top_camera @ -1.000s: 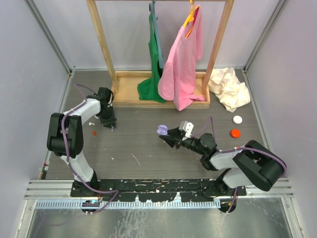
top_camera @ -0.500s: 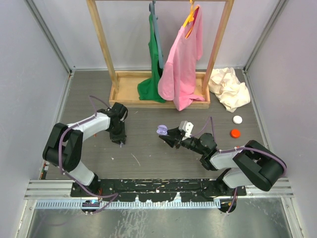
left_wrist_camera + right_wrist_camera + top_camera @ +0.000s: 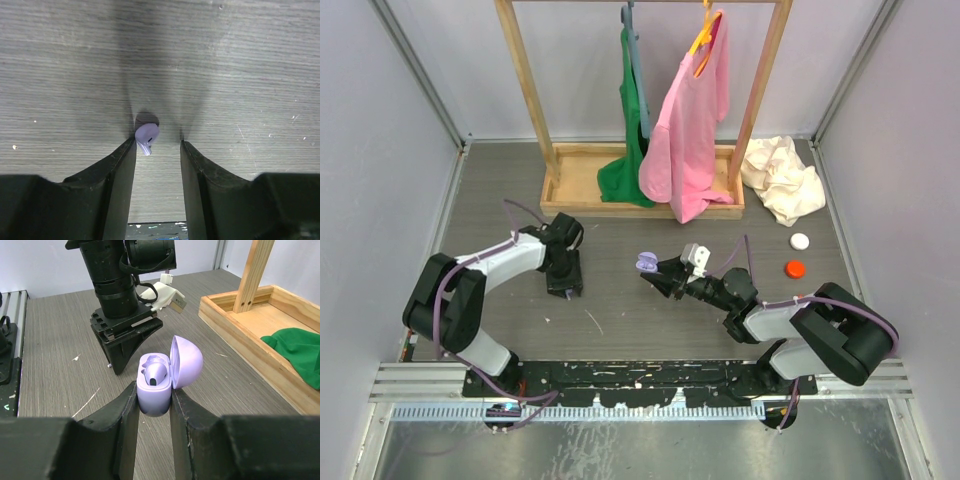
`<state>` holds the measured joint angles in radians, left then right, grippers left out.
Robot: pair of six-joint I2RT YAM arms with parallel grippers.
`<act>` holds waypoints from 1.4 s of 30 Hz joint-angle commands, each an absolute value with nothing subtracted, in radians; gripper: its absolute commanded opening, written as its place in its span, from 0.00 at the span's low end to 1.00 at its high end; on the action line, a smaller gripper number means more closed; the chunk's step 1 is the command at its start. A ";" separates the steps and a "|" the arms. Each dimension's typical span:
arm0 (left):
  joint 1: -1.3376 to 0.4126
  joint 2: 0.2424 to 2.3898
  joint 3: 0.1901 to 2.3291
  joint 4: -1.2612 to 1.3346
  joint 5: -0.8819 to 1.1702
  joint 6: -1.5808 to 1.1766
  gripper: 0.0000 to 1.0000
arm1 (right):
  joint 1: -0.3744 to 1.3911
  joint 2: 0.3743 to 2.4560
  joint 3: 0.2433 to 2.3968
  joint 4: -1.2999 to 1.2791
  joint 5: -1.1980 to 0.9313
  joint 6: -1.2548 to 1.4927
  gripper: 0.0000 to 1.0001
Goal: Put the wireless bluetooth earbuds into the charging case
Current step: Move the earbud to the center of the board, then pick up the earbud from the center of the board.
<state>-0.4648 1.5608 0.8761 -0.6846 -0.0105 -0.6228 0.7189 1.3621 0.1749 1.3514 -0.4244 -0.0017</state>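
Earbud (image 3: 146,136), lilac, is found at the tips of the left gripper (image 3: 157,142), low over the table (image 3: 240,60) with its shadow directly behind it. The jaws stand apart with a gap wider than the bud. It touches only the finger on the left of the wrist view and is not clamped. Whether it rests on the table or clings to that finger cannot be told. Its long axis runs roughly along the fingers, rounded head away from the wrist and stem pointing back toward it.

The charging case (image 3: 156,396) is pinched by its lower body in the right gripper (image 3: 154,390), and the overhead view suggests it is held off the table. The lid (image 3: 187,362) is hinged fully back and a seated earbud (image 3: 154,374) already occupies one socket.

Governing relation: the case lies to the left gripper's right, across bare table and apart from it, mouth facing upward. The left arm is the nearer one, directly over the loose bud, while the right is occupied with the case.

Judgement: half the task appears done. The next move calls for the left jaws to close squarely across the bud before any carry. An off-centre bud risks being nudged aside, not gripped.
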 commanded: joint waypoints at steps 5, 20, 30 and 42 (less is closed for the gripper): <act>-0.478 1.486 0.875 -0.691 0.006 -0.649 0.43 | 0.724 1.363 0.209 1.382 -0.431 -0.013 0.13; -0.479 1.564 0.980 -0.751 -0.121 -0.593 0.40 | 0.724 1.360 0.210 1.376 -0.430 -0.016 0.13; -0.479 1.621 1.004 -0.764 -0.131 -0.572 0.33 | 0.724 1.363 0.212 1.373 -0.430 -0.016 0.13; -0.479 1.663 1.006 -0.757 -0.111 -0.562 0.29 | 0.724 1.368 0.213 1.370 -0.432 -0.018 0.13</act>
